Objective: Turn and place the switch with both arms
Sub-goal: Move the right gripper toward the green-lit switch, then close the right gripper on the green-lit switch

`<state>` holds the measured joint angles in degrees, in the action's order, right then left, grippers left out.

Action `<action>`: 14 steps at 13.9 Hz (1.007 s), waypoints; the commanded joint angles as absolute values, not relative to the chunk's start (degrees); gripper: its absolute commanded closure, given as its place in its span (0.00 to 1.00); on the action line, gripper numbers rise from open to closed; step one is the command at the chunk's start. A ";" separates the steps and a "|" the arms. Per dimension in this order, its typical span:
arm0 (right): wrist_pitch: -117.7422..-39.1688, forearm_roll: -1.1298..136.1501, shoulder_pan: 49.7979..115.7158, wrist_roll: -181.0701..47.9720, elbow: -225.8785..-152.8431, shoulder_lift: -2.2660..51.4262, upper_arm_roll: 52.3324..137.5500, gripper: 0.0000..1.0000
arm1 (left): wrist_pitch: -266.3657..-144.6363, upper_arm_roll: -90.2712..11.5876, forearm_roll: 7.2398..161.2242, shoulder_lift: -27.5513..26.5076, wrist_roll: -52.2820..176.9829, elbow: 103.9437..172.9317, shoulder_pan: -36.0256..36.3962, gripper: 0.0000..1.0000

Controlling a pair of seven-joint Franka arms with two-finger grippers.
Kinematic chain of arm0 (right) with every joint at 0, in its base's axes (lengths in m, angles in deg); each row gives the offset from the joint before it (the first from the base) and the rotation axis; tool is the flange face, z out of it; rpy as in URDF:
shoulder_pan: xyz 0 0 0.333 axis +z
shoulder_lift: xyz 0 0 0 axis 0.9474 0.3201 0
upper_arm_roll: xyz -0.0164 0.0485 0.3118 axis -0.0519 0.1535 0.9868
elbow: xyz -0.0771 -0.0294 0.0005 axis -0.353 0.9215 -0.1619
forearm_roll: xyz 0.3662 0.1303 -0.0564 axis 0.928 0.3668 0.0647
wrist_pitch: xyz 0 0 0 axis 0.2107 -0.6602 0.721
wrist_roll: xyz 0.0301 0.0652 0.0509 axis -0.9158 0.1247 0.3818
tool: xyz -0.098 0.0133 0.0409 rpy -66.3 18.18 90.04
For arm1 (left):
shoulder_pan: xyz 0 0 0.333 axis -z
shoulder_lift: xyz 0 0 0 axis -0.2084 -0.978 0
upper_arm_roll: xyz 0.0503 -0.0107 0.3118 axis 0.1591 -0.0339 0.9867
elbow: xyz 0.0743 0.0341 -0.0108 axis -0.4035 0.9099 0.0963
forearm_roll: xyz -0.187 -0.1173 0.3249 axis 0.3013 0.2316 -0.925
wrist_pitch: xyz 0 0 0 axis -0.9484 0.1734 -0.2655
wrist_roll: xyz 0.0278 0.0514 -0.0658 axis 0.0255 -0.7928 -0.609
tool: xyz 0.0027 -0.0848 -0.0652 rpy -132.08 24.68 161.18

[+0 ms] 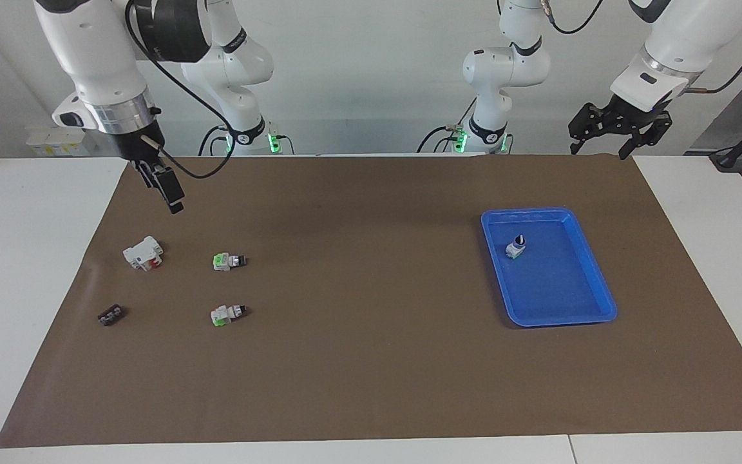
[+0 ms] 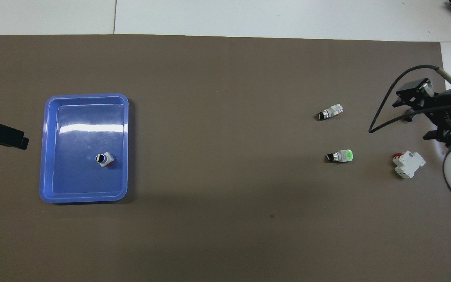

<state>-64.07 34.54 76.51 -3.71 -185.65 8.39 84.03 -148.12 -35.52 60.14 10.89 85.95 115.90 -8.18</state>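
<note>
Overhead view cuts off the left tool (image 2: pixel 2 135) at its edge; both tools spread wide, right tool's two fingers seen apart.

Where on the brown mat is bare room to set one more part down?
The middle of the mat, between the blue tray and the two switches, is bare. Near the white block and dark strip it is crowded.

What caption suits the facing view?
Two switches wait on the mat; a third stands in the blue tray.
</note>
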 commanded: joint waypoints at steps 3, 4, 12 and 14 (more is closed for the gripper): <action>-72.89 35.07 76.79 12.88 -194.30 11.70 84.05 0.00 | -149.21 -35.79 59.10 12.61 85.97 118.01 -8.52 0.00; -74.48 37.25 76.17 14.64 -196.07 11.70 83.96 0.00 | -149.12 -35.79 59.10 12.61 85.97 118.01 -8.52 0.00; -90.75 42.01 74.93 21.08 -214.97 11.52 83.96 0.00 | -149.12 -35.79 59.10 12.61 85.97 118.01 -8.52 0.00; -95.40 43.68 75.11 21.17 -217.52 12.05 83.96 0.00 | -149.12 -35.79 59.10 12.61 85.97 118.01 -8.52 0.00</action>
